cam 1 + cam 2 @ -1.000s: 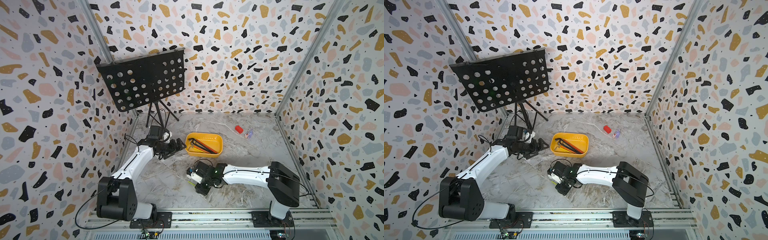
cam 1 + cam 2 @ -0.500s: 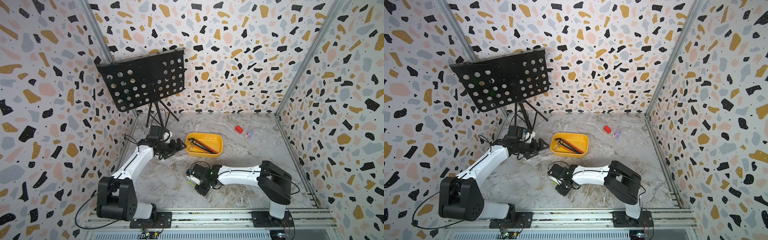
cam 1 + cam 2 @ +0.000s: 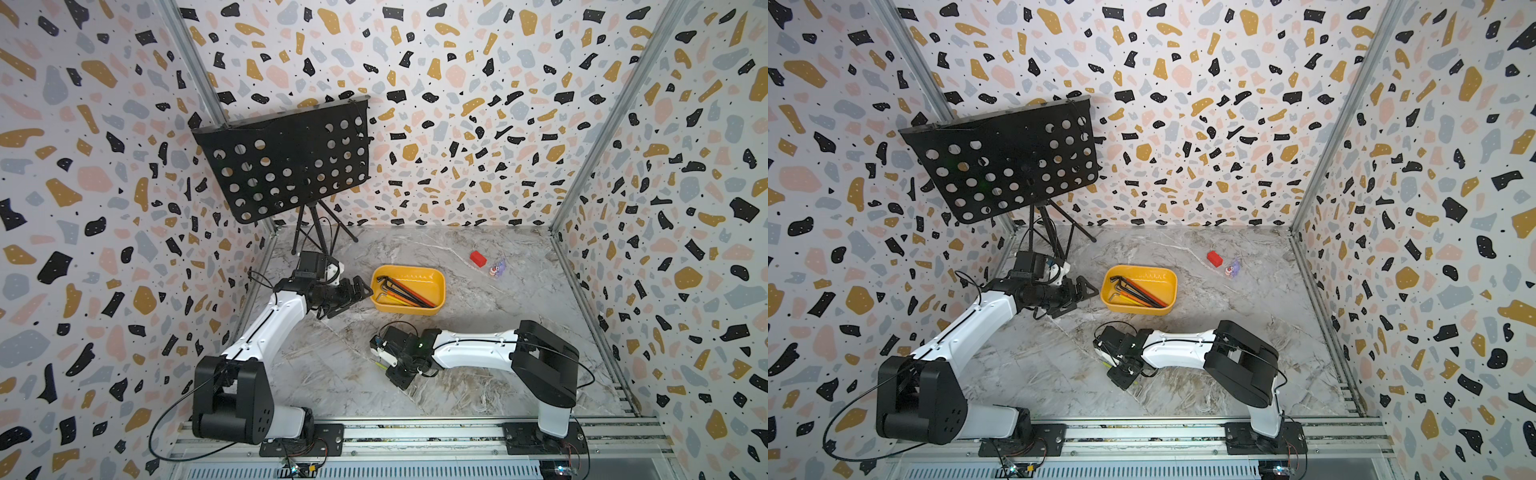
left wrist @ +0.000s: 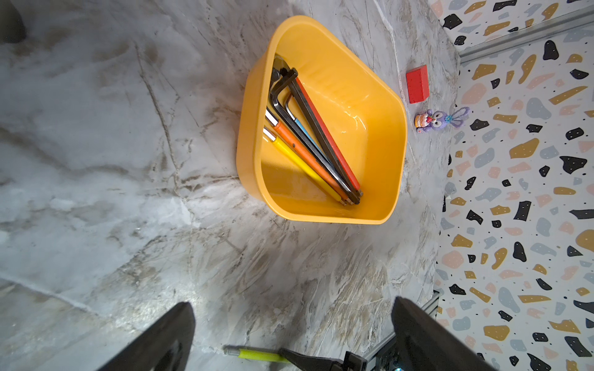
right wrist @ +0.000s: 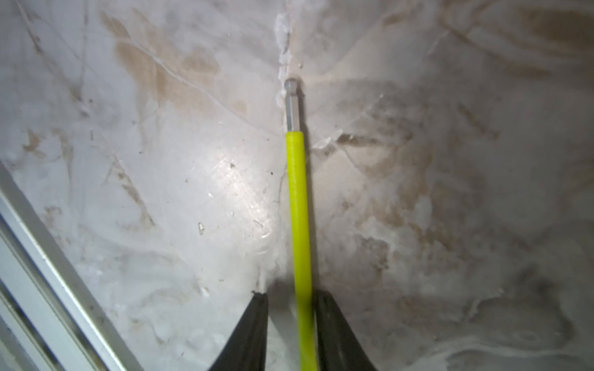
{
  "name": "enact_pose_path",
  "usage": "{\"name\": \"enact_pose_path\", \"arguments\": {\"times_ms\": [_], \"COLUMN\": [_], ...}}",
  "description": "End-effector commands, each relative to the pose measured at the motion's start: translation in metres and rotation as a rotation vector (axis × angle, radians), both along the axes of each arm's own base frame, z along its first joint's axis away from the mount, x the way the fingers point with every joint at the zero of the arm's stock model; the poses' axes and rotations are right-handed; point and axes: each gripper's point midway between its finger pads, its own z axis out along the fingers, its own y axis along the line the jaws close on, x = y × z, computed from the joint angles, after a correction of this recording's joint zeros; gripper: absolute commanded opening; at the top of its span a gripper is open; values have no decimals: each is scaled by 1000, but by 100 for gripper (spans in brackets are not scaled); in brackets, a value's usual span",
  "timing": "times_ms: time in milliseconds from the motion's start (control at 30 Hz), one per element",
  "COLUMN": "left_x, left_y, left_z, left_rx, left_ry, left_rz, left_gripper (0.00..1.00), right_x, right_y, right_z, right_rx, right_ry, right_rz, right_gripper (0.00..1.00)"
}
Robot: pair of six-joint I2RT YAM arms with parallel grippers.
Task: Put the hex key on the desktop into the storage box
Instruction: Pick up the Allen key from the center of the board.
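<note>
The lime hex key is seen lying flat on the worktop, apart from the storage box. It is straddled by the right tool, jaws narrowly parted, not yet clamped. The left tool is held wide open, empty.

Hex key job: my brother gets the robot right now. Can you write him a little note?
Left gripper: open, empty, beside the storage box.
Right gripper: open, down low, jaws either side of the lime hex key, not clamped.
The lime hex key lies on the desktop, near the front rail.
Done: other hex keys lie in the box.
Left: grip the lime one, lift it, drop it in the box.
</note>
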Motion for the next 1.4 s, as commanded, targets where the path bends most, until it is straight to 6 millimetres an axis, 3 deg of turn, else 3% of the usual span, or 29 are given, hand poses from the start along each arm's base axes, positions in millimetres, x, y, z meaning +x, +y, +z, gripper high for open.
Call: {"name": "enact_pose_path", "arguments": {"times_ms": [0, 233, 533, 600, 1033, 1367], "left_x": [3, 3, 3, 3, 4, 2], "left_y": [3, 3, 3, 3, 2, 0], "left_z": [13, 12, 12, 11, 11, 13], "left_rx": [-3, -1, -1, -1, -7, -22], "left_ry": [-48, -47, -45, -44, -39, -45], "left_rz": [11, 13, 15, 14, 14, 5], "left_gripper": [100, 100, 100, 100, 100, 100], "right_x": [-10, -9, -6, -4, 12, 40], "right_y": [-16, -18, -17, -18, -11, -26], "right_z": [-25, -21, -14, -10, 48, 89], "right_rx": [-90, -89, -84, -79, 34, 78], "right_ry": [39, 26, 3, -8, -135, -262], "right_rz": [-1, 9, 12, 10, -8, -51], "right_gripper": [29, 20, 0, 0, 0, 0]}}
